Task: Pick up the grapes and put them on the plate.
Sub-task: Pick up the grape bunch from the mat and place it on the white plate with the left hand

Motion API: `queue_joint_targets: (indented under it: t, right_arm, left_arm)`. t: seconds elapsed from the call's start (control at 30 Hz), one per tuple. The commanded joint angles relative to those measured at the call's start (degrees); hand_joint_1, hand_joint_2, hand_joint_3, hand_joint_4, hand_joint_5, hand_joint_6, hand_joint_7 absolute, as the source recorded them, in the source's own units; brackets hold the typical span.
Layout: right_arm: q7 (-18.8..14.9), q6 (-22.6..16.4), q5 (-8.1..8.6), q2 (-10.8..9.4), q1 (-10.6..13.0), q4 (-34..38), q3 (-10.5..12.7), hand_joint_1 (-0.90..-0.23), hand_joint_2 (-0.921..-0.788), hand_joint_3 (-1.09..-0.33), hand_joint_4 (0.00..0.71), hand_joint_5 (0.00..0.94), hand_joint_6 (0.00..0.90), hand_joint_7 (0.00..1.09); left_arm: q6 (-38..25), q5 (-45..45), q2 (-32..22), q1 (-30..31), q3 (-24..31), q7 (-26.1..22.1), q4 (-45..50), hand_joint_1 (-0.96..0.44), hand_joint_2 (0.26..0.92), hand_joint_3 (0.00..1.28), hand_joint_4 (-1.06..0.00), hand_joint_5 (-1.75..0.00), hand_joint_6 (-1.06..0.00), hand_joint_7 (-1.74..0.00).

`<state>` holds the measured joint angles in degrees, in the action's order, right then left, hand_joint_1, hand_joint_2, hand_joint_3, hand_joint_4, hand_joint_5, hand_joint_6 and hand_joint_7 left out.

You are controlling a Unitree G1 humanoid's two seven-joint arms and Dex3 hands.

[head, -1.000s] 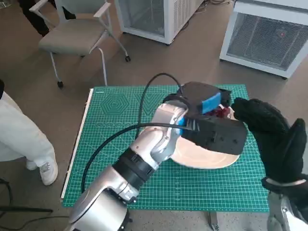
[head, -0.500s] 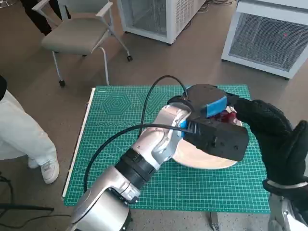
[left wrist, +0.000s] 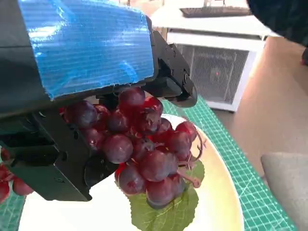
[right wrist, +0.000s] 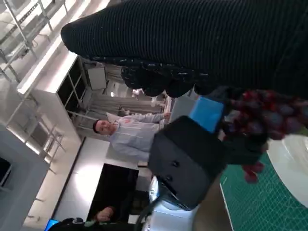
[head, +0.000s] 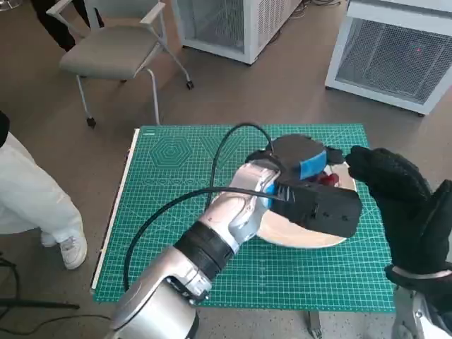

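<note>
- The left hand [head: 311,185] is reaching over the plate [head: 282,229], probably so the grapes [left wrist: 142,144] can go down onto it.
- The black fingers [left wrist: 173,84] are curling around the top of the bunch and gripping it. The grapes are hanging down between them.
- The grapes are sitting right over the plate. In the left wrist view, the green leaf [left wrist: 166,211] under the bunch looks like it is lying against the plate, but I cannot tell if the grapes are resting on it yet.
- In the head view, only a little bit of red is peeking out past the blue tape, over the far side of the plate.
- The right hand [head: 399,205] is waiting just beside the plate, at the edge of the green mat [head: 176,169]. It is holding nothing. Its fingers are bending a little, and I cannot tell how far apart they are.
- I think letting go is the next step.
</note>
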<state>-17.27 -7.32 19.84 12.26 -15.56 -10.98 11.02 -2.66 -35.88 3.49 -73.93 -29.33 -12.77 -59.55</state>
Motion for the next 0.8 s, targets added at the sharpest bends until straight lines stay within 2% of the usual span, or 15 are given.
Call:
queue_joint_targets:
  t: [0.03, 0.2, 0.37, 0.73, 0.8]
  right_arm:
    - [0.44, 0.22, -0.49, -0.26, 0.93, 1.02, 0.04, -0.544, -0.921, -0.566, 0.316, 0.315, 0.144, 0.89]
    - [0.37, 0.25, -0.28, -0.19, 0.78, 1.25, 0.14, -0.544, -0.921, -0.565, 0.317, 0.316, 0.146, 0.89]
    - [0.36, 0.19, -0.35, -0.13, 0.77, 1.31, 0.10, -0.544, -0.921, -0.563, 0.318, 0.315, 0.148, 0.88]
    - [0.02, 0.25, -0.03, 0.09, 0.71, 1.44, 0.19, -0.543, -0.921, -0.564, 0.318, 0.314, 0.149, 0.88]
    - [-0.02, 0.28, 0.02, 0.14, 0.72, 1.44, 0.20, -0.543, -0.921, -0.563, 0.319, 0.314, 0.150, 0.88]
  left_arm:
    - [0.36, 1.82, 0.71, -1.55, 0.88, -2.65, -1.56, 0.41, 0.535, 1.00, -0.46, -1.71, -0.47, -0.08]
    - [-0.34, 1.67, 1.10, -2.72, 0.47, -4.30, -3.71, 0.42, 0.478, 1.01, -0.56, -1.63, -0.43, -0.04]
    - [-0.22, 1.12, 1.36, -3.24, 0.15, -3.78, -5.40, 0.42, 0.448, 1.03, -0.60, -1.60, -0.40, -0.01]
    - [1.37, 0.99, 0.36, -2.66, 0.30, -2.41, -5.25, 0.42, 0.467, 0.98, -0.61, -1.57, -0.35, 0.00]
    - [1.72, 0.67, -0.07, -2.53, 0.08, -2.00, -4.89, 0.41, 0.507, 0.93, -0.58, -1.56, -0.36, 0.00]
